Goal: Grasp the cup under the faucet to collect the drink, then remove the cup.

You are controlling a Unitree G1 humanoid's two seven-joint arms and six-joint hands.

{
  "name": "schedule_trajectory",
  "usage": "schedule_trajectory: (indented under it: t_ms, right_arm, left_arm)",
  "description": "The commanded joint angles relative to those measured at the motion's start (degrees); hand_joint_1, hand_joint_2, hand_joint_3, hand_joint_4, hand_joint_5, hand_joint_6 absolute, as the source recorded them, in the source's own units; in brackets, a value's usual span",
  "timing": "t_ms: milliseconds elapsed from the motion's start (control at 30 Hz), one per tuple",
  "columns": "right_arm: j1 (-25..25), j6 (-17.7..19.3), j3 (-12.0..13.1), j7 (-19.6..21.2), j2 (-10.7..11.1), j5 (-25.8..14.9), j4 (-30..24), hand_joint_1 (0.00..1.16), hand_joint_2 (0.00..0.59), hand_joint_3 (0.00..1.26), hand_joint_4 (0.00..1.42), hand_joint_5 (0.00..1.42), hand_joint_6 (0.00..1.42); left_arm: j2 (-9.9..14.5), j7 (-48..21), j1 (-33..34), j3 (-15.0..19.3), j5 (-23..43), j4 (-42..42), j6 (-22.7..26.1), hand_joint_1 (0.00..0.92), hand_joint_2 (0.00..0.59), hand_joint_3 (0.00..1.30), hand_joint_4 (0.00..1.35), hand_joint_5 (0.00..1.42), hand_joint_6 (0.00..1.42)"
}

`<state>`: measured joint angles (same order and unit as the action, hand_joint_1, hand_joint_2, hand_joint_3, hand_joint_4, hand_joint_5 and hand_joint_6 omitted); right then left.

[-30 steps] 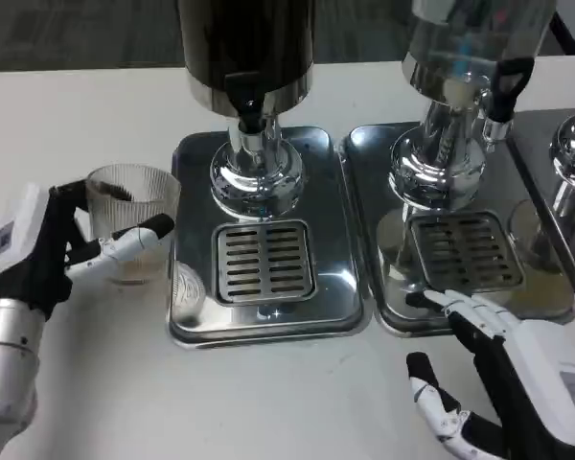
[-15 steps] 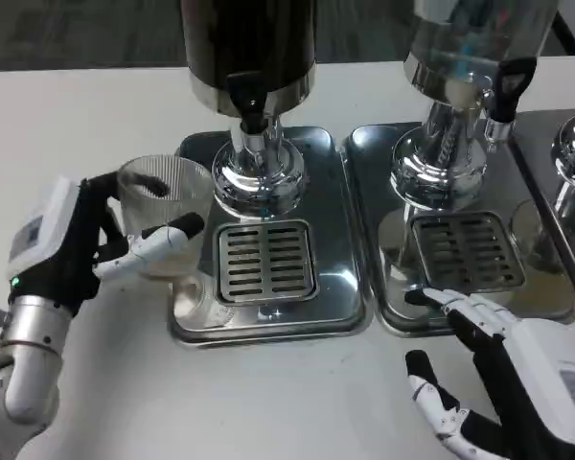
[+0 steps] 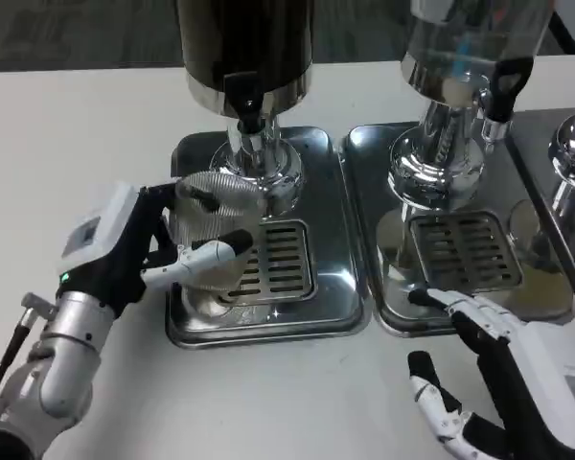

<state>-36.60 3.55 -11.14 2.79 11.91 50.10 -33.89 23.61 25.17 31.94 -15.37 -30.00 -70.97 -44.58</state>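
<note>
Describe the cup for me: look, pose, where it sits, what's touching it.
The cup is clear, ribbed, glass-like, upright, and looks empty. The left hand grips it from its left, fingers wrapped round the front. It is over the left edge of the drip tray, beside the grate, just left of the dark dispenser's faucet, not squarely beneath it.

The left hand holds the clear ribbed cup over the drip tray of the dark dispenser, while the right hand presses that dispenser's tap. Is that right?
Not quite. In the head view the right hand presses no tap; it hovers low over the table, fingers spread, by the second tray. The rest holds: the left hand holds the cup over the drip tray of the dark dispenser.
</note>
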Motion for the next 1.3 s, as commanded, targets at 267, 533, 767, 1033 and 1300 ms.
schedule_trajectory:
  t_ms: [267, 533, 767, 1033, 1300]
  right_arm:
    - [-2.56, -0.35, -0.44, 1.03, -1.37, 0.86, -1.77, 0.38, 0.461, 0.25, 0.20, 0.17, 0.21]
    - [-2.78, -0.31, -0.54, 0.68, -2.14, 0.56, -1.54, 0.38, 0.461, 0.25, 0.20, 0.17, 0.21]
    - [-1.77, -0.32, -0.44, 0.03, -1.88, -0.07, -1.08, 0.38, 0.461, 0.25, 0.20, 0.17, 0.22]
    - [-1.10, -0.45, -0.24, -0.43, -1.70, -0.78, -0.90, 0.38, 0.461, 0.25, 0.20, 0.19, 0.23]
    - [-1.05, -0.41, -0.25, -0.48, -1.71, -1.08, -0.83, 0.38, 0.461, 0.25, 0.20, 0.20, 0.24]
  left_arm:
    - [-1.85, -0.77, 3.62, -3.48, -2.27, -0.42, 3.36, 0.203, 0.213, 0.59, 0.64, 0.80, 1.03]
    - [-1.08, -1.14, 3.20, -4.96, -2.97, 0.01, 3.25, 0.125, 0.203, 0.52, 0.55, 0.59, 0.72]
    - [-0.26, -2.41, 2.07, -4.54, -2.12, 0.32, 2.56, 0.112, 0.197, 0.49, 0.47, 0.51, 0.53]
    - [0.51, -4.71, 1.58, -3.82, -1.30, 0.65, 2.47, 0.067, 0.157, 0.47, 0.36, 0.40, 0.38]
    - [0.55, -7.55, 2.17, -4.86, -2.24, 0.98, 2.45, 0.053, 0.139, 0.44, 0.34, 0.33, 0.23]
